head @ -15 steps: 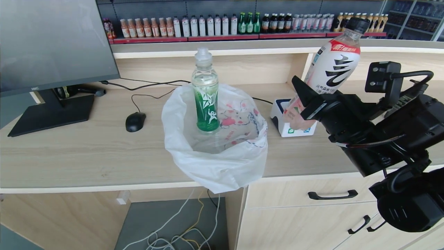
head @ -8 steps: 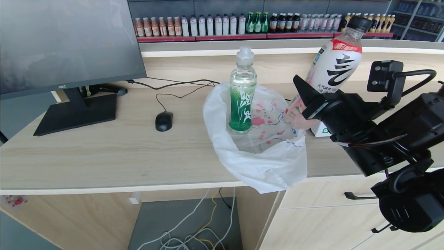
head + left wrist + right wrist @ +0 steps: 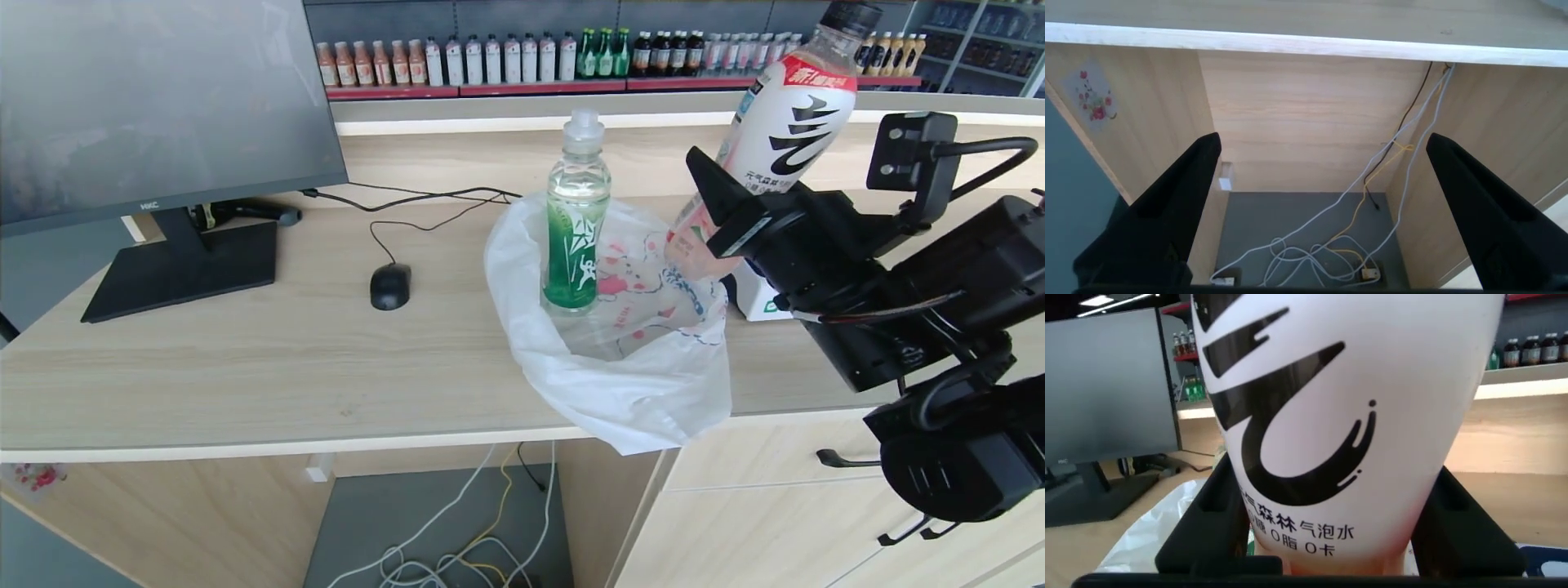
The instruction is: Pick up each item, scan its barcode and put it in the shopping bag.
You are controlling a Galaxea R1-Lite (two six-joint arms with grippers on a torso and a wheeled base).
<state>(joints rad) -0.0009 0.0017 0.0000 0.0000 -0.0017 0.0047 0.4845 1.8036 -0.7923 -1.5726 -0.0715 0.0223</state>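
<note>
Shopping bag (image 3: 620,392): is sitting open on the worktop (image 3: 245,367) at its front edge, thin white plastic slumping over the lip. Its mouth is gaping upward, so things can be lowered in from above.
White bottle (image 3: 788,122): is hanging tilted in the air, cap leaning up and away to the right, base hovering just over the bag's right-hand rim. Judging by that position, this is looking like the bagging step rather than the scan. If it is lowered off-centre, the base may be snagging the soft rim or nudging the bottle already inside.
Green bottle (image 3: 575,220): is standing upright inside the bag toward its far side, apparently already packed. That is leaving the near and right-hand part of the bag free for the next item.
Right jaws: are clamping the white bottle low on its body, near the base, leaving most of the label uncovered and the longer upper part overhanging. The right arm (image 3: 939,286) is hanging at the bag's right.
Left jaws: are standing wide apart, gripping nothing, parked in front of the worktop's front edge and out of the way.
White box (image 3: 755,298): probably the scanner, is sitting on the worktop just beside the bag's right side, partly behind the right arm.
Mouse (image 3: 390,286): is lying well to the left of the bag.
</note>
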